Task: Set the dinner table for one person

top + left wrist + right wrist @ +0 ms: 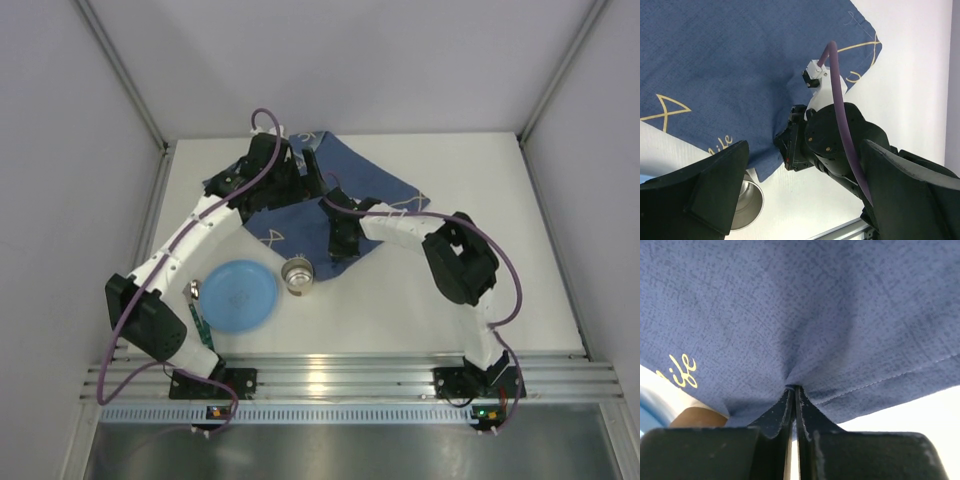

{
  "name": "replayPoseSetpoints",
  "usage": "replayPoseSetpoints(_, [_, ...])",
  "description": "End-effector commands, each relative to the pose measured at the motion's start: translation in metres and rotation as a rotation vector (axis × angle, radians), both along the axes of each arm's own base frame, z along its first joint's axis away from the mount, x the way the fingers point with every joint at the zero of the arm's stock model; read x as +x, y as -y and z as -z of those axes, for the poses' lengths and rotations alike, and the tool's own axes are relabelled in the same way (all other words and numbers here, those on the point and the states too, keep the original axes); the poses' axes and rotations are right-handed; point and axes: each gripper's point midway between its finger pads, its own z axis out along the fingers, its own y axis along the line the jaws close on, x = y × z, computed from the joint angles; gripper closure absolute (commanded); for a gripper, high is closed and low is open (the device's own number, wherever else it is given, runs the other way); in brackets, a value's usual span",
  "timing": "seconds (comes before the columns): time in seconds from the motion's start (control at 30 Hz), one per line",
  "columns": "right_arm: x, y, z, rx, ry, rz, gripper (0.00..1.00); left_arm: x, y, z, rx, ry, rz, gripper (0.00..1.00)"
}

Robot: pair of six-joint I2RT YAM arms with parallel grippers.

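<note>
The dinner table (480, 250) is a plain white top. A dark blue cloth mat (370, 185) with pale line drawings lies rumpled at its far middle. My right gripper (341, 246) is shut on the mat's near edge. In the right wrist view the cloth (790, 305) bunches into a pinch at the closed jaws of that gripper (792, 390). My left gripper (300, 165) hangs open over the mat's far left part. In the left wrist view this gripper (804, 150) holds nothing, and below it lie the mat (730, 60) and the right arm's wrist (835, 140).
A light blue plate (240, 295) lies near the left arm. A steel cup (297, 275) stands just right of it, touching the mat's near corner. Cutlery (197, 310) lies left of the plate. A metal rail (340, 375) runs along the near edge, and grey walls enclose the table.
</note>
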Motion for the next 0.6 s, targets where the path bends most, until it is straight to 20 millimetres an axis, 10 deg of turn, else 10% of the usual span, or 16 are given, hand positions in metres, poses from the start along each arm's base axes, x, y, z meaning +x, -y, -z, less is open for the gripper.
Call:
replayPoseSetpoints(0.0, [-0.010,0.029,-0.001,-0.107,0.014,0.001,1.00,-0.007,0.011,0.009,0.000,-0.019,0.065,0.02])
replayPoseSetpoints(0.57, [-0.015,0.270,-0.035,-0.348,0.028,0.415,0.90,-0.006,-0.009,0.031,0.126,-0.054,0.028,0.03])
